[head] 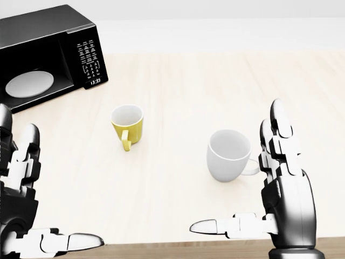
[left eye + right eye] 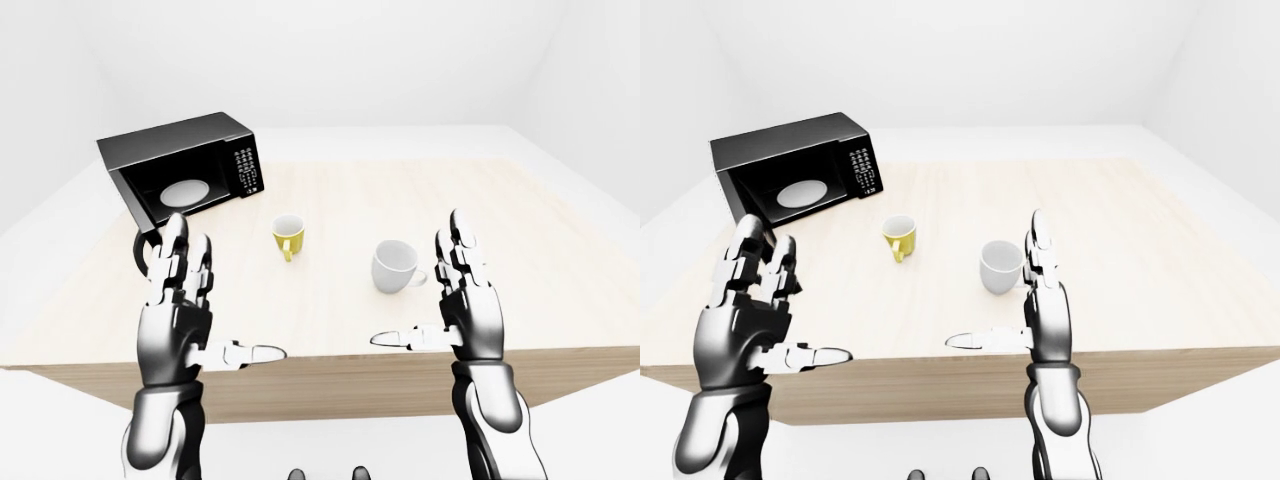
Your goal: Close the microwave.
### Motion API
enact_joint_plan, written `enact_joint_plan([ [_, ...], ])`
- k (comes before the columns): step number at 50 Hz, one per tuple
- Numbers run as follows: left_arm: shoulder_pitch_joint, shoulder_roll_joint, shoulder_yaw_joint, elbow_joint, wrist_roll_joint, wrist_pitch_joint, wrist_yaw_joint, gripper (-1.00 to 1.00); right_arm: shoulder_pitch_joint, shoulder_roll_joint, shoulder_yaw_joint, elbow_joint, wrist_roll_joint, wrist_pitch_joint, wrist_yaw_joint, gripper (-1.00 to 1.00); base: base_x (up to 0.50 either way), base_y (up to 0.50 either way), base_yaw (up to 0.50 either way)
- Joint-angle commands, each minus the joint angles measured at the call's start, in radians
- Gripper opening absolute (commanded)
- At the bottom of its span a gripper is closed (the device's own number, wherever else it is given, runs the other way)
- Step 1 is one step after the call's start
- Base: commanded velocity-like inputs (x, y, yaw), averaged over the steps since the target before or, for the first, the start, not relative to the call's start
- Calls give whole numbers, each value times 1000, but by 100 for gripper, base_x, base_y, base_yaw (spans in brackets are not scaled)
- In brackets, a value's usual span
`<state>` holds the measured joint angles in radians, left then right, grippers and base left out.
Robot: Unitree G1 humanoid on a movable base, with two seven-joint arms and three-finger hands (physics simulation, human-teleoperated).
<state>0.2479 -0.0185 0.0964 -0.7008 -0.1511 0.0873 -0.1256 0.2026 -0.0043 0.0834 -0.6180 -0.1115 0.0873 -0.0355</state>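
Standing near the desk's (image 2: 560, 230) far left corner, the microwave (image 2: 185, 165) gaped open, a white plate (image 1: 29, 84) inside. Beside it sat a yellow mug (image 1: 128, 125) and white mug (image 1: 229, 155). Left hand (image 2: 178, 310) and right hand (image 2: 465, 305) hovered spread-fingered, empty.

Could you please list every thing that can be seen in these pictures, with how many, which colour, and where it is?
microwave: one, black, door open, at the top left of the left-eye view on the table.
turntable plate: one, white, inside the microwave.
yellow mug: one, yellow, upright, below and right of the microwave in the head view.
white mug: one, white, upright, right of the yellow mug, apart from it.
table: one, light wood, under all of these.
left hand: one, silver and black, fingers spread open, at the lower left, holding nothing.
right hand: one, silver and black, fingers spread open, at the lower right, holding nothing.
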Motion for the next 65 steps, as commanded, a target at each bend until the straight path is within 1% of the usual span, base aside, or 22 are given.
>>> enact_joint_plan([
  [1, 7, -2, 8, -24, -17, 0, -3, 100, 6, -1, 12, -13, -17, 0, -7, 100, 0, 50, 0],
  [37, -2, 0, 11, -4, -13, 0, -3, 100, 10, -3, 38, -1, -33, 0, -12, 100, 0, 50, 0],
  [65, 2, -3, 25, -31, -21, 0, -8, 100, 21, -8, 55, -36, -31, 0, -17, 100, 0, 50, 0],
])
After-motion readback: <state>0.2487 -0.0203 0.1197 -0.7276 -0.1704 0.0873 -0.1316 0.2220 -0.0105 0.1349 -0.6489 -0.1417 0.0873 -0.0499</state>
